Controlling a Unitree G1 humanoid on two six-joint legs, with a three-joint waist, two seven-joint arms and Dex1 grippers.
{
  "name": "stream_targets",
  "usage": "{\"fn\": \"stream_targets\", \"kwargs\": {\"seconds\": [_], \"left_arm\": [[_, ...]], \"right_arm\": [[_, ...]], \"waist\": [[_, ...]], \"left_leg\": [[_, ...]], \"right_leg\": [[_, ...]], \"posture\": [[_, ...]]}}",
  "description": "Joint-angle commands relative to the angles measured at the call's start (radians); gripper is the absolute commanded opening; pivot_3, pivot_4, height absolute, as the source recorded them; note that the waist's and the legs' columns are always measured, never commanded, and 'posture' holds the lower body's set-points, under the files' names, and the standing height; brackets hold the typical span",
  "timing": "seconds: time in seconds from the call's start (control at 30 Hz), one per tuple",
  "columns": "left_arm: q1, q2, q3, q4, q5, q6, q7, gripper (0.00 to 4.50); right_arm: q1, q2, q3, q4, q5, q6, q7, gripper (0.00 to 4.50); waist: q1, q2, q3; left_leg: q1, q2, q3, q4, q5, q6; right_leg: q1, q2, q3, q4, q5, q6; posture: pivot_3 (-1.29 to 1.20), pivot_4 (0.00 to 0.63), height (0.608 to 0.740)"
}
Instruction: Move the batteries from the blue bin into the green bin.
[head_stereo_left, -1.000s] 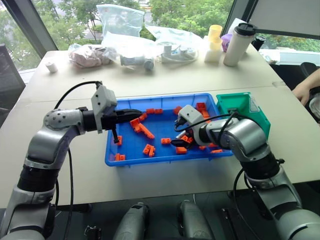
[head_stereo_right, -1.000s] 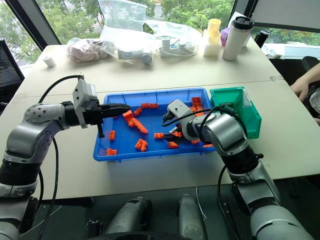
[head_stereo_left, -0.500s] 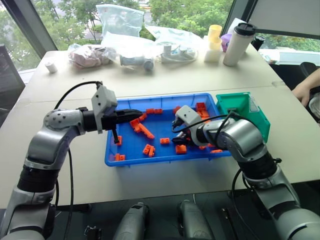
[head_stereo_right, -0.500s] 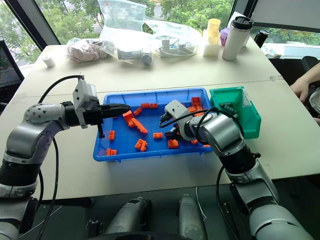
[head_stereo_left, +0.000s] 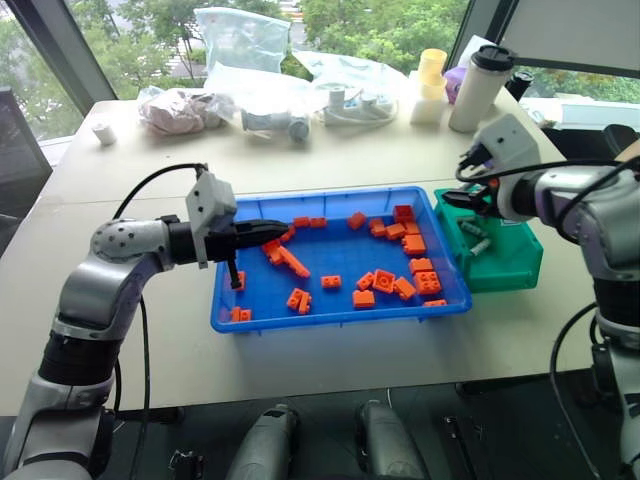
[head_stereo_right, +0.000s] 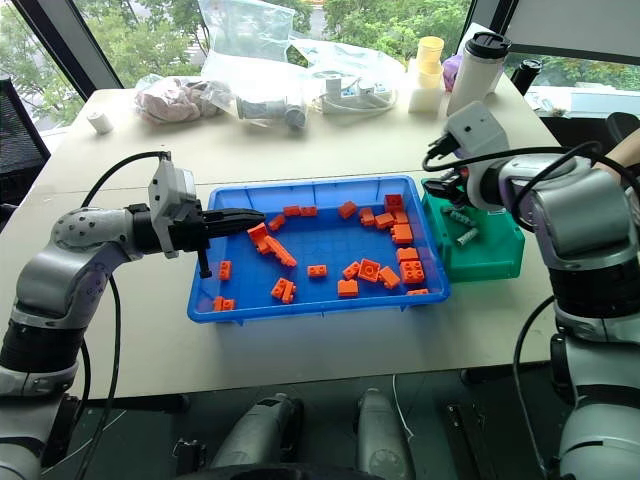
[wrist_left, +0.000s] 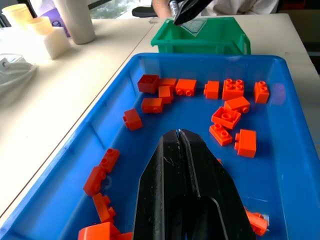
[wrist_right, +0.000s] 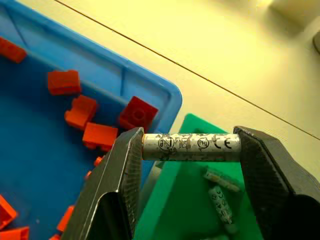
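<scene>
Gripping a CE-marked battery (wrist_right: 191, 147) endwise, right hand (wrist_right: 190, 150) hovers over green bin (wrist_right: 180, 210); left hand (wrist_left: 181, 137) closed.

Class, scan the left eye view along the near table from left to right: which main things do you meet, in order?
Left gripper → blue bin of orange bricks → green bin with batteries, right gripper above it.

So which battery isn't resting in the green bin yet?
The battery clamped end to end in the right gripper, above the green bin; the other batteries lie loose on the bin's floor.
</scene>
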Motion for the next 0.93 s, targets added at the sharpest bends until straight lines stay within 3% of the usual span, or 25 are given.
{"fn": "stream_targets", "kwargs": {"seconds": [0.03,0.13,0.3,0.5,0.73,0.93], "left_arm": [[-0.033,-0.008,0.016,-0.013,-0.039,0.014,-0.011,0.0],[-0.046,-0.012,0.006,0.001,-0.034,0.012,-0.023,0.0],[-0.058,-0.025,0.016,-0.01,-0.074,0.05,-0.034,0.0],[-0.051,-0.008,0.019,-0.022,-0.078,0.064,-0.041,0.0],[-0.041,0.037,0.037,-0.036,-0.086,0.085,-0.054,0.0],[-0.045,0.055,0.045,-0.055,-0.11,0.11,-0.053,0.0]], "right_arm": [[0.056,-0.072,-0.057,-0.004,-0.001,-0.04,0.039,2.2],[0.129,-0.079,-0.093,0.007,0.013,-0.056,0.051,2.2],[0.179,-0.077,-0.121,-0.011,0.024,-0.084,0.065,4.48],[0.181,-0.143,-0.14,-0.054,0.049,-0.137,0.135,4.48],[0.205,-0.218,-0.191,-0.239,0.206,-0.206,0.355,4.48],[0.208,-0.233,-0.184,-0.294,0.274,-0.181,0.393,4.48]], "waist": [[-0.001,0.0,0.0],[-0.002,0.0,0.0],[-0.002,0.0,0.0],[0.001,0.0,0.0],[0.0,0.0,0.0],[0.001,0.0,0.0]], "left_leg": [[0.0,0.0,0.0,0.0,0.0,0.0],[0.0,0.0,0.0,0.0,0.0,0.0],[0.0,0.0,0.001,0.0,0.0,0.0],[0.0,0.0,0.001,0.001,0.0,0.0],[0.0,0.001,0.001,0.001,0.0,0.001],[0.0,0.001,0.001,0.001,-0.001,0.001]], "right_leg": [[0.0,0.0,0.0,0.0,0.0,0.0],[0.0,0.0,0.0,0.0,0.0,0.0],[0.0,0.0,0.001,0.001,0.0,0.0],[0.0,0.0,0.001,0.001,0.0,0.0],[0.0,0.001,0.001,0.0,0.0,0.0],[0.001,0.0,0.001,0.0,0.0,0.0]], "posture": [[0.0,0.15,0.74],[0.0,0.15,0.74],[0.0,0.15,0.74],[0.0,0.15,0.74],[0.0,0.15,0.74],[0.0,0.15,0.74]]}}
